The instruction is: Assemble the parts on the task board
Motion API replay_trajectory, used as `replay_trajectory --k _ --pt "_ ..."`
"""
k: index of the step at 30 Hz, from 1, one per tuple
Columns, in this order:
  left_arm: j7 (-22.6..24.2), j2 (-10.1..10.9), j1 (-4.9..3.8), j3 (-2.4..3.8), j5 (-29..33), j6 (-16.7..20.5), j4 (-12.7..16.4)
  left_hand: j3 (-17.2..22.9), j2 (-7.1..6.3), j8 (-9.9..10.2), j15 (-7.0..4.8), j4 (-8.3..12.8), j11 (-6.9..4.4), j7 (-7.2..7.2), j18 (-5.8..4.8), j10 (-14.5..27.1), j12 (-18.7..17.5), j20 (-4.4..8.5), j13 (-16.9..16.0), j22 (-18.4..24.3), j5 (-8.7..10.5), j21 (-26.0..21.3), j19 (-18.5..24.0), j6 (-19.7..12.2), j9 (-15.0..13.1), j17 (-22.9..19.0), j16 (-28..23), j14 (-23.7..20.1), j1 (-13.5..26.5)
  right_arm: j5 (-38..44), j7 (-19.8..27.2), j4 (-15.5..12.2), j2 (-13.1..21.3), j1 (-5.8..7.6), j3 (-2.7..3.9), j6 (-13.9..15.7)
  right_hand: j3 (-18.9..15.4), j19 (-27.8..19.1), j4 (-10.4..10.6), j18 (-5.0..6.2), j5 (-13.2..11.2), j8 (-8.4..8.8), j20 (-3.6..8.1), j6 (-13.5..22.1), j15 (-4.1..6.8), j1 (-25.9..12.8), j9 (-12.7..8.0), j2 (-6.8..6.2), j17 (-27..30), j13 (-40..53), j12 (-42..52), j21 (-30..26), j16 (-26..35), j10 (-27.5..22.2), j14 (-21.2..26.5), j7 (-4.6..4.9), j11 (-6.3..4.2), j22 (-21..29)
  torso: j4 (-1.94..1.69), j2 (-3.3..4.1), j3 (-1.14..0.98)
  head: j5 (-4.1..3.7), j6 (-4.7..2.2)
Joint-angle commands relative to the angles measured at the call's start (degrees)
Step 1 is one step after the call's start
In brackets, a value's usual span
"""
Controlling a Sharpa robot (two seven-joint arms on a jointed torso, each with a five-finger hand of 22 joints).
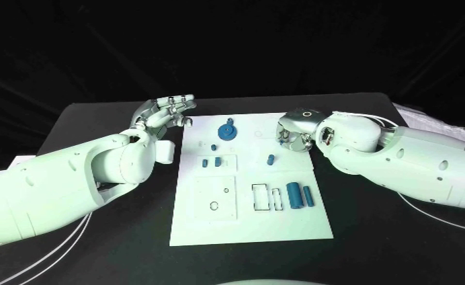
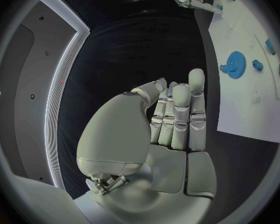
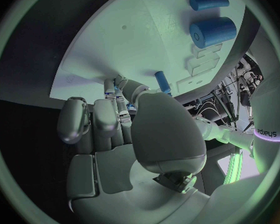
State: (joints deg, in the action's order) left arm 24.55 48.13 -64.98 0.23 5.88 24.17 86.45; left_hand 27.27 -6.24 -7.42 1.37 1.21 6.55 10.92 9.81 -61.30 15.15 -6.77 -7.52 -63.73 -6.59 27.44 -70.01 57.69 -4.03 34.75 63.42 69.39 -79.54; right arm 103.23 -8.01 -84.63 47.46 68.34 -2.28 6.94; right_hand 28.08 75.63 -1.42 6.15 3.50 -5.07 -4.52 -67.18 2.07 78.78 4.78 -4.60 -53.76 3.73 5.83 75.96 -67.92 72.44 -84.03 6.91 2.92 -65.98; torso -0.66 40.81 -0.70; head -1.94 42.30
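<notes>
Head view: my left hand (image 1: 164, 113) is hovering beside the task board's (image 1: 291, 224) far left corner, fingers together and holding nothing, while my right hand (image 1: 296, 132) is curling, holding a small blue piece in its fingertips, over its right edge near a small blue peg (image 1: 271, 160).

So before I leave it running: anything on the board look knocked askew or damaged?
Nothing stands out. The blue gear, pins and cylinders lie separately on the white task board, which sits flat and looks undamaged.
</notes>
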Motion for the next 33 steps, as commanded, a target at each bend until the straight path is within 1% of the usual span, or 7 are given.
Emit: replay_trajectory --k 1,2,6,19,23,27,33 --pt "-0.1 0.1 -0.02 0.04 -0.5 0.3 0.1 0.0 0.11 -0.4 0.09 0.4 -0.03 0.04 0.57 0.5 0.3 -0.20 -0.1 0.1 -0.27 -0.3 0.0 -0.4 0.0 -0.1 0.0 -0.4 -0.4 -2.6 -1.3 -0.1 0.1 -0.06 0.00 3.0 0.2 0.5 0.0 -0.99 0.0 -0.09 0.06 -0.5 -0.45 0.3 0.0 0.67 -0.1 0.1 0.0 0.4 -0.2 0.3 -1.4 -0.03 0.07 -0.1 -0.10 0.00 0.01 -0.01 -0.04" --pt "-0.1 0.1 -0.02 0.04 -0.5 0.3 0.1 0.0 0.11 -0.4 0.10 0.4 -0.02 0.06 0.57 0.5 0.4 -0.20 -0.1 0.1 -0.28 -0.3 0.0 -0.5 0.0 -0.1 0.0 -0.4 -0.4 -2.8 -1.3 -0.2 0.2 -0.05 0.01 3.2 0.2 0.5 0.0 -1.00 0.0 -0.10 0.04 -0.5 -0.47 0.3 0.1 0.67 -0.2 0.1 -0.1 0.4 -0.3 0.3 -1.4 -0.02 0.09 -0.2 -0.08 0.03 -0.05 0.04 -0.04" --pt "0.0 0.1 -0.02 0.04 -0.5 0.1 0.1 0.0 0.10 -0.5 0.11 0.6 0.01 0.09 0.57 0.7 0.6 -0.20 -0.1 0.1 -0.28 -0.3 0.0 -0.6 0.0 -0.3 -0.1 -0.5 -0.6 -3.3 -1.4 -0.6 0.3 -0.05 0.09 3.7 0.2 0.6 0.0 -1.03 -0.2 -0.11 0.01 -0.6 -0.50 0.3 0.1 0.69 -0.3 0.1 -0.1 0.5 -0.4 0.4 -1.4 0.00 0.11 -0.3 -0.05 0.06 -0.08 0.07 -0.06" --pt "0.0 0.2 -0.02 0.03 -0.5 0.1 0.0 0.1 0.08 -0.6 0.15 0.9 0.11 0.19 0.56 1.2 0.9 -0.21 -0.2 0.0 -0.30 -0.3 0.1 -0.9 0.1 -0.7 -0.2 -0.8 -0.8 -4.4 -1.7 -3.2 2.3 0.64 0.49 4.2 0.0 0.5 0.1 -1.03 -0.3 -0.16 -0.07 -0.8 -0.55 0.0 0.2 0.59 -0.3 0.1 -0.2 0.6 -0.5 0.7 -1.3 -0.05 0.10 -0.4 0.01 0.00 -0.01 -0.10 -0.26" --pt "0.2 0.2 -0.02 0.03 -0.5 0.2 0.0 0.1 0.08 -0.6 0.15 0.9 0.11 0.19 0.56 1.2 0.9 -0.21 -0.2 0.0 -0.30 -0.3 0.1 -0.9 0.1 -0.7 -0.2 -0.8 -0.8 -5.3 -2.1 -5.1 3.3 1.00 0.65 3.7 0.0 0.6 0.1 -1.04 -0.3 -0.17 -0.07 -0.8 -0.54 0.0 0.2 0.57 -0.4 0.1 -0.2 0.6 -0.6 0.7 -1.3 -0.05 0.10 -0.4 -0.02 0.02 -0.04 -0.12 -0.27" --pt "0.5 0.2 -0.02 0.03 -0.5 0.3 0.0 0.2 0.11 -0.7 0.17 1.0 0.14 0.22 0.55 1.3 1.1 -0.22 -0.2 0.0 -0.30 -0.3 0.1 -0.9 0.1 -0.8 -0.2 -0.9 -0.8 -6.2 -2.6 -8.1 4.0 1.48 0.76 3.1 0.0 0.6 0.1 -1.06 -0.3 -0.17 -0.08 -0.9 -0.54 0.0 0.2 0.50 -0.7 0.1 -0.2 0.7 -0.8 0.7 -1.4 -0.06 0.09 -0.6 -0.01 0.03 -0.05 0.03 -0.24" --pt "0.6 0.0 -0.02 0.03 -0.5 0.3 0.0 0.2 0.11 -0.7 0.17 1.0 0.14 0.22 0.55 1.3 1.1 -0.22 -0.2 0.0 -0.30 -0.3 0.1 -0.9 0.1 -0.8 -0.2 -0.9 -0.8 -6.5 -3.0 -11.6 3.3 1.71 0.81 2.8 -0.1 0.6 0.1 -1.07 -0.2 -0.16 -0.08 -0.9 -0.54 0.0 0.2 0.46 -0.7 0.1 -0.3 0.8 -0.8 0.7 -1.4 -0.06 0.09 -0.6 -0.11 0.05 -0.06 0.27 -0.23"
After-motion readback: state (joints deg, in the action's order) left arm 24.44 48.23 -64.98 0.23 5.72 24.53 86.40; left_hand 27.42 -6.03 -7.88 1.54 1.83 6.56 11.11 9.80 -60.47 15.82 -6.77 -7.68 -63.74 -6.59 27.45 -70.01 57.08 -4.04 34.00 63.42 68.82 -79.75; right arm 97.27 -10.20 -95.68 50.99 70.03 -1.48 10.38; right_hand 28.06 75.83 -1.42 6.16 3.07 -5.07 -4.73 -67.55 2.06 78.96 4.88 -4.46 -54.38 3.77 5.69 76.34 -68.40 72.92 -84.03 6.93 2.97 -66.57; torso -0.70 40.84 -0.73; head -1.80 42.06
